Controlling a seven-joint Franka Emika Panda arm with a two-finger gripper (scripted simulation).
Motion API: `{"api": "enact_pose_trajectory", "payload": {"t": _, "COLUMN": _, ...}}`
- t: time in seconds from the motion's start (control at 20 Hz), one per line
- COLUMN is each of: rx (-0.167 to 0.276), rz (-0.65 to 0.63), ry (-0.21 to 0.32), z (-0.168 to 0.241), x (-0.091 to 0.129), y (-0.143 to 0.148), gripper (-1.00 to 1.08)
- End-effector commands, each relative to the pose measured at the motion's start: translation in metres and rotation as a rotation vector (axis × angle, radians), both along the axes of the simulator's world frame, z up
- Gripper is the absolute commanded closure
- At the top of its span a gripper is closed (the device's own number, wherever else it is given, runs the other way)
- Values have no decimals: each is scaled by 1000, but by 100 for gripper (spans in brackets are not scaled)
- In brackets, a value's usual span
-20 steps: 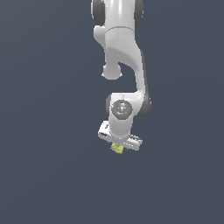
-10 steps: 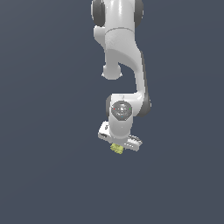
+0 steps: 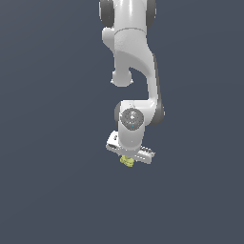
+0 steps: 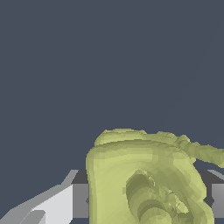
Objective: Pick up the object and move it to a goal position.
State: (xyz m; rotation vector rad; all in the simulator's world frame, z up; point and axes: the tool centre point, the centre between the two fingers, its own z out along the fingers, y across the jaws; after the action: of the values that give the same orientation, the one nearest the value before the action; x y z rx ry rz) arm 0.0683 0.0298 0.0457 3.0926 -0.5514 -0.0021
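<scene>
The object [image 3: 127, 161] is a small yellow-green lump hanging just under the white hand of the arm in the exterior view. My gripper [image 3: 127, 160] is shut on it from both sides. In the wrist view the object [image 4: 144, 175] fills the space between the fingers and shows ridged, curved layers. One grey-white finger [image 4: 65, 201] presses one side and the other finger [image 4: 217, 194] shows at the picture's edge. My gripper [image 4: 144, 203] holds the object above the plain dark surface, apart from it. No goal marker is visible.
The white arm [image 3: 136, 71] reaches down from the exterior view's top. A uniform dark grey-blue surface [image 3: 47, 190] lies all around.
</scene>
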Motion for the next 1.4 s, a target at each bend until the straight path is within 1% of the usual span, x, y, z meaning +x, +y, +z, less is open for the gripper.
{"api": "enact_pose_trajectory", "payload": {"t": 0.0, "rx": 0, "rz": 0, "ry": -1, "z": 8, "x": 0, "y": -2, "gripper": 108}}
{"api": "enact_pose_trajectory", "payload": {"t": 0.2, "rx": 0, "rz": 0, "ry": -1, "z": 30, "x": -2, "y": -9, "gripper": 108}}
{"api": "enact_pose_trajectory", "payload": {"t": 0.45, "rx": 1, "rz": 0, "ry": -1, "z": 72, "x": -6, "y": -21, "gripper": 108}}
{"api": "enact_pose_trajectory", "payload": {"t": 1.35, "rx": 1, "rz": -1, "ry": -1, "z": 279, "x": -21, "y": -83, "gripper": 108}}
